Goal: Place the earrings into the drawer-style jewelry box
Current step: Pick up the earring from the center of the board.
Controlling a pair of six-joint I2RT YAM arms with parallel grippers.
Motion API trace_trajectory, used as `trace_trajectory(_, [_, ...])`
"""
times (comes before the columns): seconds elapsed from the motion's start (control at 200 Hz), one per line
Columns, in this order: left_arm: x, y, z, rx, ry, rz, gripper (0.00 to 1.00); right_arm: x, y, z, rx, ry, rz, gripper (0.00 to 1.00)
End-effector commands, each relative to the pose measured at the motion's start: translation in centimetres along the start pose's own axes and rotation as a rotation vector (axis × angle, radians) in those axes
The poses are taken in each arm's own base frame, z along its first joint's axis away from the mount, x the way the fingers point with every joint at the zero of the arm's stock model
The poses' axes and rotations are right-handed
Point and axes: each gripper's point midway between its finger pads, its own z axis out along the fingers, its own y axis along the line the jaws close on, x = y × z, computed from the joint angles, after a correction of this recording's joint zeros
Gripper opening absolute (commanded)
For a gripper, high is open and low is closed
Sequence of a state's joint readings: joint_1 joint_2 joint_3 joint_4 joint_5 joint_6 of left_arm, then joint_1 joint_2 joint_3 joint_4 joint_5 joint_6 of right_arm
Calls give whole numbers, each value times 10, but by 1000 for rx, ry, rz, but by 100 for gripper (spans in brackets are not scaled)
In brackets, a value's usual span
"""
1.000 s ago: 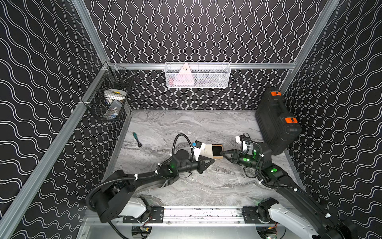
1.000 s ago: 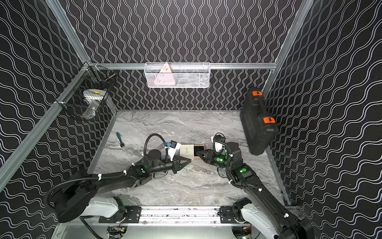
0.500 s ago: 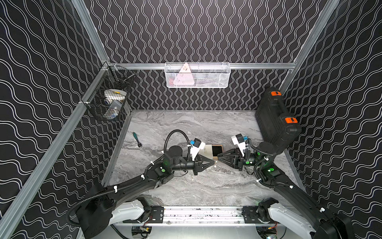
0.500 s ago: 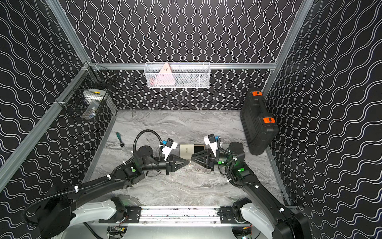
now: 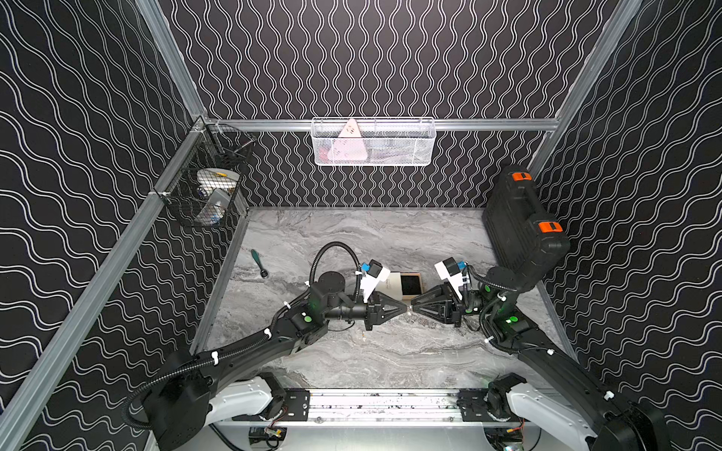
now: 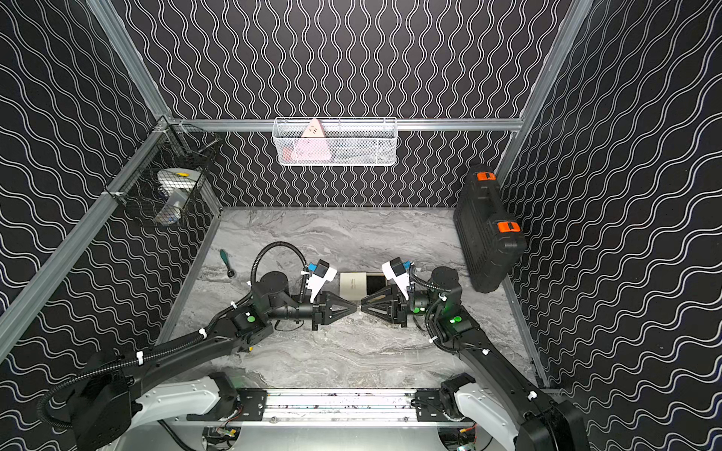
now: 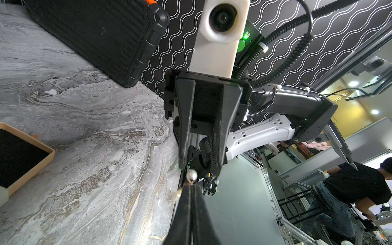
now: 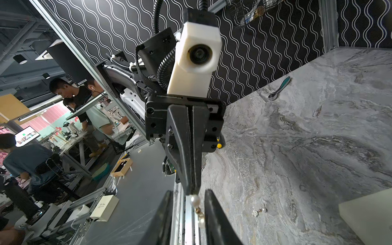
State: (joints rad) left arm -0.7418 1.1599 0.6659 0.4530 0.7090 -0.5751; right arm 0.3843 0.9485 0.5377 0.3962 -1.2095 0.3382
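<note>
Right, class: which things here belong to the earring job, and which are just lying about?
Job: held earring, loose earring, jewelry box, left gripper, right gripper.
Lying about: black case, teal-handled spoon, white basket, black basket.

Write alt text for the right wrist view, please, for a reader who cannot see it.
The shut left end effector pinches a pearl earring at its tip, holding it between the open fingers of the right end effector. A second earring lies on the marble table, near a corner of the white jewelry box.
</note>
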Motion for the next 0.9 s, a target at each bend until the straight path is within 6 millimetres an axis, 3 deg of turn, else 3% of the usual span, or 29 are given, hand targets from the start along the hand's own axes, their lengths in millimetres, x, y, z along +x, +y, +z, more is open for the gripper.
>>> trace_trajectory(0.0, [-6, -8, 0, 37, -9, 13, 0, -1, 4, 0, -21, 10, -26, 29])
trace_trajectory(0.35, [-8, -9, 4, 45, 2, 8, 0, 4, 3, 3, -48, 32, -10, 23])
trace_trajectory(0.575, [-10, -9, 3, 40, 0, 12, 0, 4, 4, 3, -44, 29, -21, 14])
trace_trajectory(0.896, [-9, -7, 3, 40, 2, 10, 0, 3, 6, 1, -31, 29, -33, 23])
